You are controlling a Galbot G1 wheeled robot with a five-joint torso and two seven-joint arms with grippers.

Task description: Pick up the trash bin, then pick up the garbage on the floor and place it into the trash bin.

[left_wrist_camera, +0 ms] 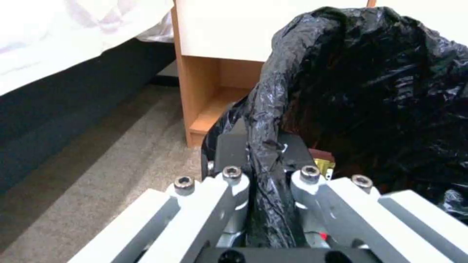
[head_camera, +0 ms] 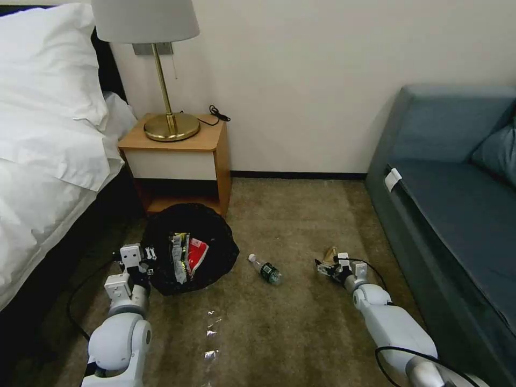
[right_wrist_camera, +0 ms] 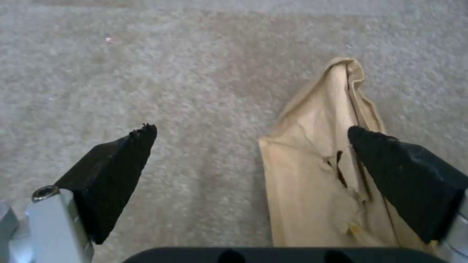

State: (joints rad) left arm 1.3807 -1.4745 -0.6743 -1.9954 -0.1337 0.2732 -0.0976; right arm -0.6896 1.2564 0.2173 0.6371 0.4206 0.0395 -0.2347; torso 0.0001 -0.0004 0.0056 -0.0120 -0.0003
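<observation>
The trash bin (head_camera: 215, 244), lined with a crinkled black bag, stands on the carpet in front of the nightstand. My left gripper (head_camera: 144, 263) is shut on its rim, and the left wrist view shows the bag's folded edge (left_wrist_camera: 265, 120) pinched at the left gripper (left_wrist_camera: 263, 148). A red-and-white wrapper (head_camera: 198, 252) and a dark-and-yellow wrapper (head_camera: 179, 259) lie inside the bin. A small clear bottle (head_camera: 266, 269) lies on the carpet between the arms. My right gripper (head_camera: 327, 264) is low over the crumpled brown paper (head_camera: 329, 252). It is open (right_wrist_camera: 251, 131), with the paper (right_wrist_camera: 317, 164) touching one fingertip (right_wrist_camera: 390, 164).
A wooden nightstand (head_camera: 177, 156) with a brass lamp (head_camera: 171, 124) stands just behind the bin. The bed (head_camera: 48, 161) runs along the left and a blue sofa (head_camera: 451, 204) along the right. Shiny clear scraps (head_camera: 210, 333) lie on the carpet in front.
</observation>
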